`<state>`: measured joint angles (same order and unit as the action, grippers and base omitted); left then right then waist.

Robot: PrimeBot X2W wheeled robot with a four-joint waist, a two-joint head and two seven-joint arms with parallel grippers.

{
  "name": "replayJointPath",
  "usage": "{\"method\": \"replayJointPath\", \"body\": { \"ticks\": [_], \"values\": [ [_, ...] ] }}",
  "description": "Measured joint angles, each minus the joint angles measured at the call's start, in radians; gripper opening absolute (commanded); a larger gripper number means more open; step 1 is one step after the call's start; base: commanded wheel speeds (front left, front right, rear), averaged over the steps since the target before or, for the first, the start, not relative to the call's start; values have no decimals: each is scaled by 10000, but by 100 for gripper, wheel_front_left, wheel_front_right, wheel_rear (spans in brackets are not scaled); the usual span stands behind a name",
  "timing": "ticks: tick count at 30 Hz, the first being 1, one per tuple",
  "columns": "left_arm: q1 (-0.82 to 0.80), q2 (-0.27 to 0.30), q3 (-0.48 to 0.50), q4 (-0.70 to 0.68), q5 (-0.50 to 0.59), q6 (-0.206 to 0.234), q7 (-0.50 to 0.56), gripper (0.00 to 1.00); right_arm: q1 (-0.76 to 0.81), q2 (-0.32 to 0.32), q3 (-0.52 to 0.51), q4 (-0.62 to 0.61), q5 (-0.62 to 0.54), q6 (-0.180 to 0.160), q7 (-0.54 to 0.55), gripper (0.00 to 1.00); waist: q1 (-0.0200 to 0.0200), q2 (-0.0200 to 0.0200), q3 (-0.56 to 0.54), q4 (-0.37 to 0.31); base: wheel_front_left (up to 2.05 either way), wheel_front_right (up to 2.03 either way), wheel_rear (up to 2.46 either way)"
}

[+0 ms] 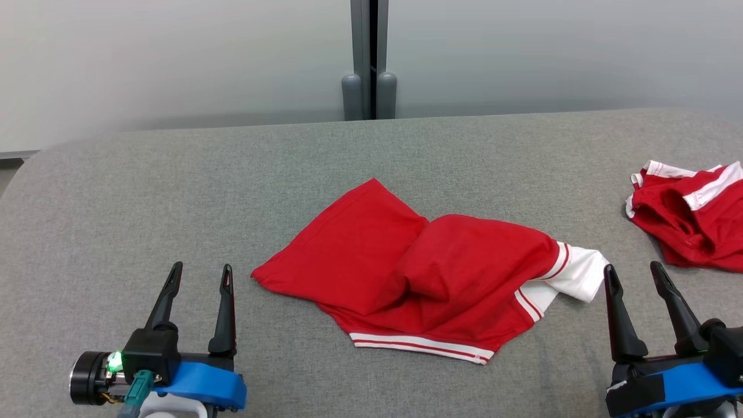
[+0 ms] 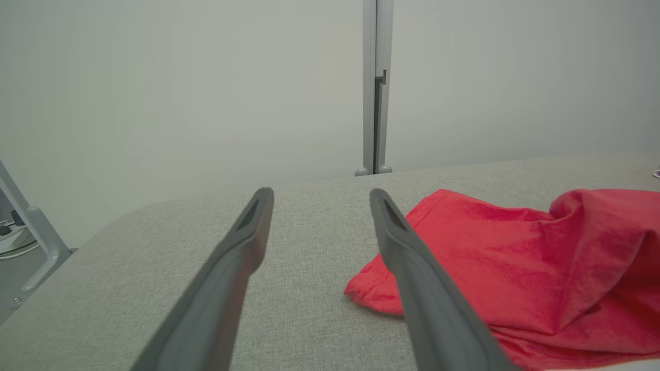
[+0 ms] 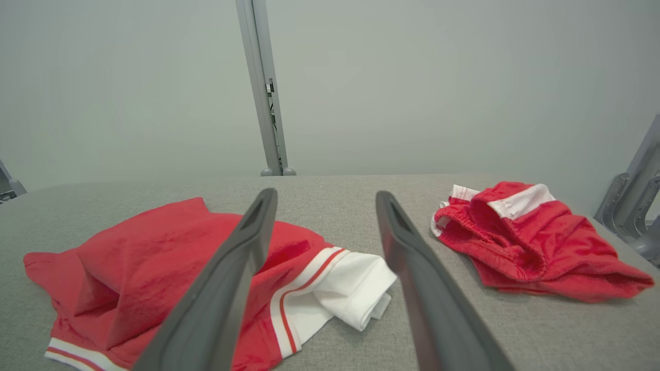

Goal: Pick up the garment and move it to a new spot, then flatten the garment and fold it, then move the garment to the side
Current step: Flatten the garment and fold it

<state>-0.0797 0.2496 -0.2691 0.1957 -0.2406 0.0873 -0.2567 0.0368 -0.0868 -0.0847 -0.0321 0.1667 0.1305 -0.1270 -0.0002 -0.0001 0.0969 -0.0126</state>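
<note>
Sitting at the lower left of the head view, the left gripper [image 1: 202, 266] has its two long dark fingers spread apart with nothing between them. It's over the grey woven-fabric table top [image 1: 145, 191], a little left of the cloth and not touching it.

Smack in the middle of the table is the rumpled red jersey garment with white-and-red striped trim [image 1: 441, 273]. It's flopped over itself, with one red flap pointing up-left and a white cuff poking out at its right end. Straight behind it, a grey upright post [image 1: 368, 58] stands against the pale wall.

The right gripper [image 1: 632, 266] is at the lower right, fingers also wide apart and empty. Its inner fingertip looks just beside that white cuff, but it's well above it, not touching.

Further right, at the picture's edge, a second crumpled red garment with white bands [image 1: 691, 215] lies well apart from the first.
</note>
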Motion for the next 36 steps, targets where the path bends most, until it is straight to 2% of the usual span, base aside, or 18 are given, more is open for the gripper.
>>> {"method": "replayJointPath", "body": {
  "ticks": [13,17,21,28,36],
  "values": [
    [70,29,-94,-100,-40,94,82,100,109,81,142,-341,-2,0,282,100,1,0,-3,16,0,0,0],
    [-102,36,-117,-163,-25,109,82,100,56,-12,518,-268,-6,0,393,100,2,0,194,60,0,0,0],
    [-437,-25,-221,-247,46,150,71,100,-81,-274,1455,265,-6,0,704,100,2,0,510,183,0,0,0],
    [-1018,-251,-330,-209,123,161,-4,100,-760,-754,3942,1795,104,2,1057,100,4,1,1235,573,0,0,0],
    [-1377,-410,-324,-15,171,84,-38,100,-2304,-1216,5361,3802,-245,2,1298,100,3,2,1746,897,0,0,0]
  ]
}}
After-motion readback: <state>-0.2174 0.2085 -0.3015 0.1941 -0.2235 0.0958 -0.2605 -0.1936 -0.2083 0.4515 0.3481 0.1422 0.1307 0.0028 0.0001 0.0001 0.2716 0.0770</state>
